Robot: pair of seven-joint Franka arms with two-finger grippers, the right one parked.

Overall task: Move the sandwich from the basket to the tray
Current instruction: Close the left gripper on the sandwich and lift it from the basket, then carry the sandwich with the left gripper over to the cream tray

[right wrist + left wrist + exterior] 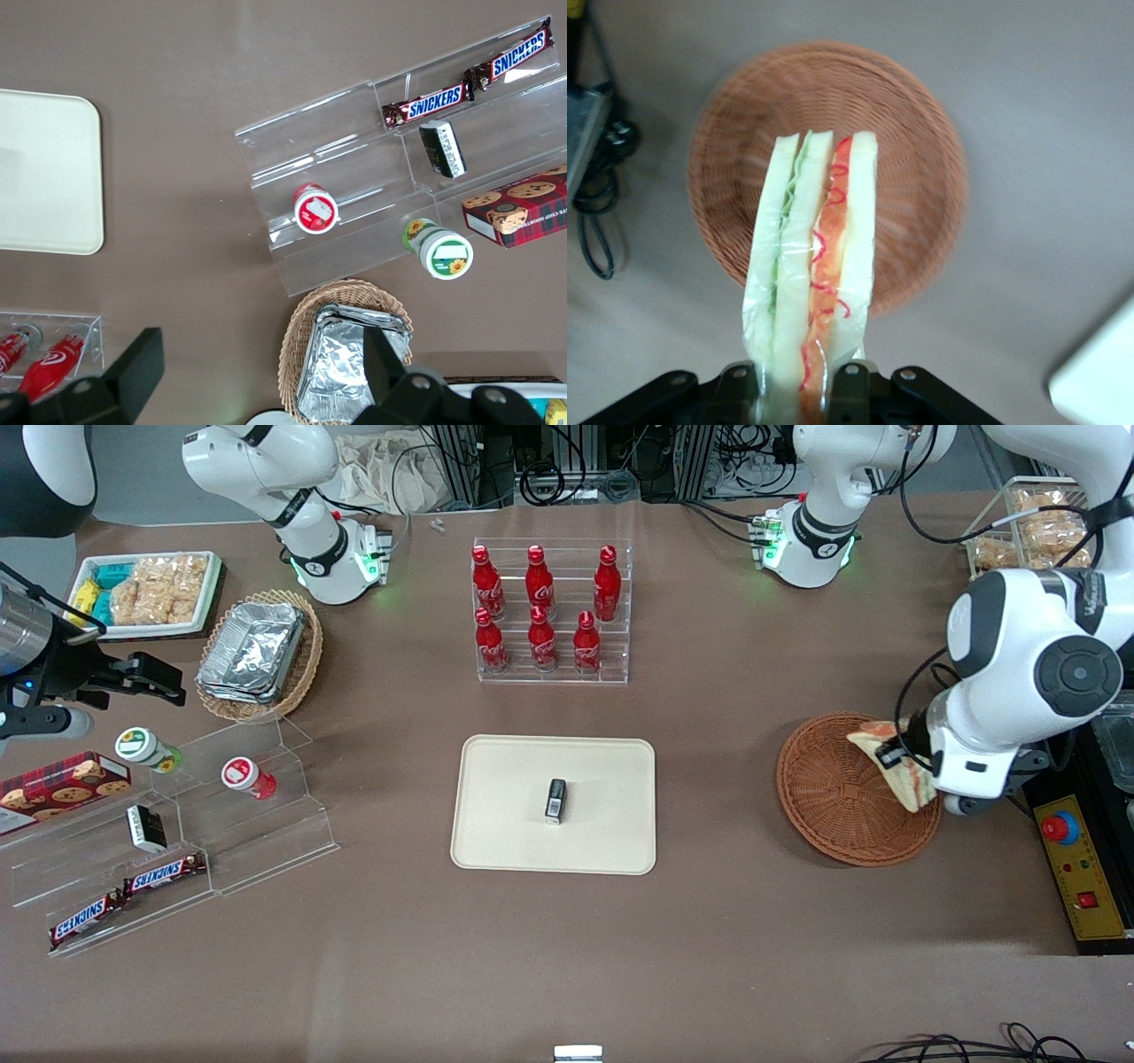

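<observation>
My left gripper (799, 382) is shut on the wrapped sandwich (813, 266), a wedge of pale bread with red-orange and green filling, and holds it above the round reddish-brown wicker basket (921, 186). In the front view the sandwich (902, 766) hangs under the gripper (921, 775) over the basket (842, 797), at the basket's side toward the working arm's end. The basket holds nothing else that I can see. The cream-beige tray (505, 806) lies at the table's middle, with a small dark packet (555, 801) on it. A corner of the tray (1099, 372) also shows in the left wrist view.
A clear rack of red cola bottles (549, 607) stands farther from the front camera than the tray. A tan basket of foil trays (257, 651), a white snack tray (151, 593) and clear steps with snacks (168, 841) lie toward the parked arm's end. A yellow control box (1081, 868) sits beside the basket.
</observation>
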